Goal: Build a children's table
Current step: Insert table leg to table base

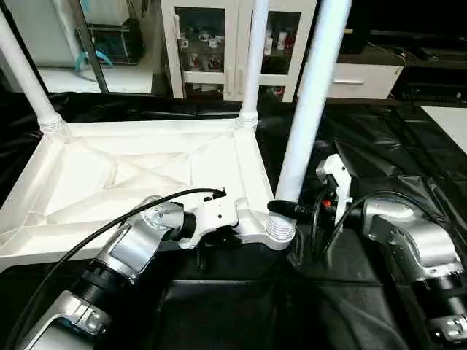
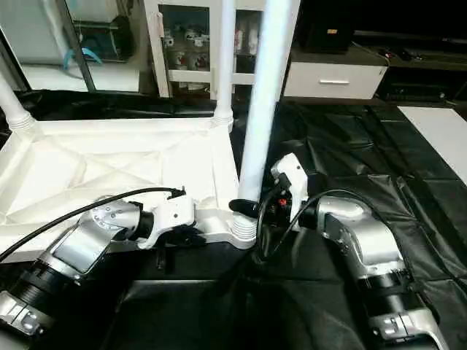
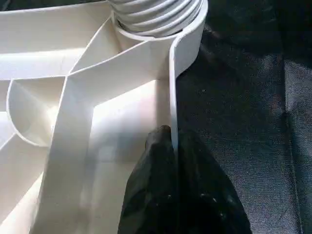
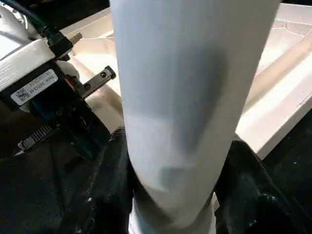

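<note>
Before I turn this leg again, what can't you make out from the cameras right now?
- Thread seating of the near leg in its corner socket: the ribbed collar hides it in the head views.
- Leg tops: cut off by the upper edge of the head views.
- Fourth corner of the table top: out of frame on the left, head views.
- Right gripper pads: covered by the leg, right wrist view.
- Left gripper clamps the rim.

Support surface is a floor covered by a black, wrinkled, glossy sheet (image 1: 379, 138). Lying directly on it: the white plastic table top (image 1: 109, 182), upside down, ribbed X-braced underside facing up, occupying the left half of the sheet. Its near right corner socket (image 1: 279, 230) sits on the black cover. Bare white floor patch (image 1: 449, 120) at far right, past the sheet edge.
</note>
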{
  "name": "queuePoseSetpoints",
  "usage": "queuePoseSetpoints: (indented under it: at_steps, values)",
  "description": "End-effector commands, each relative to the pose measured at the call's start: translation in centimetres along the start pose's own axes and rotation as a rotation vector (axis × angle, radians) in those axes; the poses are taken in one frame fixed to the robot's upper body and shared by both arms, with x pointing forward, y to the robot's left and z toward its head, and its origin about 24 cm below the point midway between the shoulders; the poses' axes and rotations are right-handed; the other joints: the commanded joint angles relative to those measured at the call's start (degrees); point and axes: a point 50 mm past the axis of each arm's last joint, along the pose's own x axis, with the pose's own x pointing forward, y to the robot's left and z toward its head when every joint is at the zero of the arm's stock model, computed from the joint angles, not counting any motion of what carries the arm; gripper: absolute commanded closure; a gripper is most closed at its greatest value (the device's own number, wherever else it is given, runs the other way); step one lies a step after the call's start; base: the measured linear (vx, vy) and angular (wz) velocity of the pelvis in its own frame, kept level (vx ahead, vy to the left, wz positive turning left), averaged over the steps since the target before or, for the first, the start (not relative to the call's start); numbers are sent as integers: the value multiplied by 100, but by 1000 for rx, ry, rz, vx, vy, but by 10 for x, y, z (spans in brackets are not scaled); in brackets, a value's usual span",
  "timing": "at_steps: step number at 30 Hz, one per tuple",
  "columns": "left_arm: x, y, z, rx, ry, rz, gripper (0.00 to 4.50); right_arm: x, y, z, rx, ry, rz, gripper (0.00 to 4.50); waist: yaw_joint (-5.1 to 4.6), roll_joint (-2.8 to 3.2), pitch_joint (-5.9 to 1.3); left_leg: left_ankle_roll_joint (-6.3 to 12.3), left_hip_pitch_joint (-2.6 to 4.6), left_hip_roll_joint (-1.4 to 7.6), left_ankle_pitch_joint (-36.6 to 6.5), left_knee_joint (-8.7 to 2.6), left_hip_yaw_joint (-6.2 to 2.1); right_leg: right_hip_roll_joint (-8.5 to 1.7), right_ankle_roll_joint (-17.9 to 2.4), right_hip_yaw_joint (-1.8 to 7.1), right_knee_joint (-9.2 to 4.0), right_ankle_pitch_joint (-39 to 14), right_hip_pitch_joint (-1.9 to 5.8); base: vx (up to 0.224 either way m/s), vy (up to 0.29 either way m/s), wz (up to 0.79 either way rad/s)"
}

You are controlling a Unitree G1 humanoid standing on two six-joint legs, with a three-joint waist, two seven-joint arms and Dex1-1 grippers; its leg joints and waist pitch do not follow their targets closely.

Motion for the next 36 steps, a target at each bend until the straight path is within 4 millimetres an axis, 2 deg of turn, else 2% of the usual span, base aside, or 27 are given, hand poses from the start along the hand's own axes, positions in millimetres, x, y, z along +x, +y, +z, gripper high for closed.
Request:
queuePoseSetpoints:
  at_steps: [1,4,11,13,15,18,23,25,26,27,28,32,34,36]
  values:
    - [2,-6,-12,-30,35,-45,450,1,-2,-7,1,34,-12,265,-5,-109,-296,163,53,336,-963,-447,-115,-463,-1052,255,-546,-1120,172,0,0,0]
    - [3,-6,-12,-30,34,-46,450,3,-4,-9,39,1,-30,265,-10,-85,-294,147,53,333,-1008,-452,-118,-464,-1064,256,-550,-1145,164,0,0,0]
    - [3,-6,-12,-30,33,-38,450,2,-11,-13,101,-69,-93,265,-64,-91,-281,-5,81,348,-1430,-501,-140,-475,-1004,261,-605,-1586,140,0,0,0]
    - [3,-6,-12,-31,32,-35,450,1,-12,-15,114,-88,-108,265,-70,-107,-285,-5,73,347,-1408,-501,-140,-471,-1002,260,-596,-1528,146,0,0,0]
    - [3,-5,-12,-33,29,-29,450,0,-11,-18,131,-118,-121,265,-67,-88,-288,-5,75,348,-1384,-502,-138,-475,-1001,264,-598,-1481,140,0,0,0]
    - [3,-5,-11,-34,27,-23,450,-1,-9,-23,150,-149,-136,265,-66,-104,-288,8,67,349,-1381,-507,-139,-475,-1002,261,-597,-1443,146,0,0,0]
    - [4,-3,-10,-36,19,-9,450,-4,-5,-33,195,-240,-190,265,-65,-68,-274,-57,92,359,-1673,-539,-152,-492,-900,271,-657,-1844,109,0,0,0]
    - [5,-3,-10,-35,19,-8,450,-5,-3,-35,199,-255,-203,265,-78,-77,-273,-64,81,356,-1668,-552,-158,-476,-889,263,-654,-1857,116,0,0,0]
    - [5,-3,-10,-35,19,-8,450,-5,-3,-35,200,-257,-204,265,-77,-52,-266,-77,92,357,-1720,-551,-155,-485,-886,273,-670,-1899,101,0,0,0]
    - [5,-2,-10,-34,18,-6,450,-6,-2,-37,205,-274,-211,265,-77,-31,-267,-90,89,359,-1734,-557,-164,-488,-888,270,-666,-1908,107,0,0,0]
    - [5,-1,-9,-31,17,-3,450,-8,2,-39,210,-310,-223,265,-74,-47,-269,-95,90,366,-1742,-562,-162,-487,-865,272,-673,-1880,104,0,0,0]
    - [4,1,-9,-27,19,3,450,-10,7,-40,169,-320,-239,265,-73,-40,-286,-56,75,363,-1616,-575,-158,-473,-906,263,-652,-1522,127,0,0,0]
    - [4,3,-9,-22,22,18,450,-11,11,-40,122,-314,-241,265,-50,-36,-280,-38,86,365,-1589,-565,-140,-479,-875,270,-670,-1539,109,0,0,0]
    - [4,3,-9,-21,22,19,450,-11,12,-40,117,-316,-239,265,-42,-48,-284,-12,75,363,-1530,-580,-147,-479,-851,264,-671,-1575,132,0,0,0]
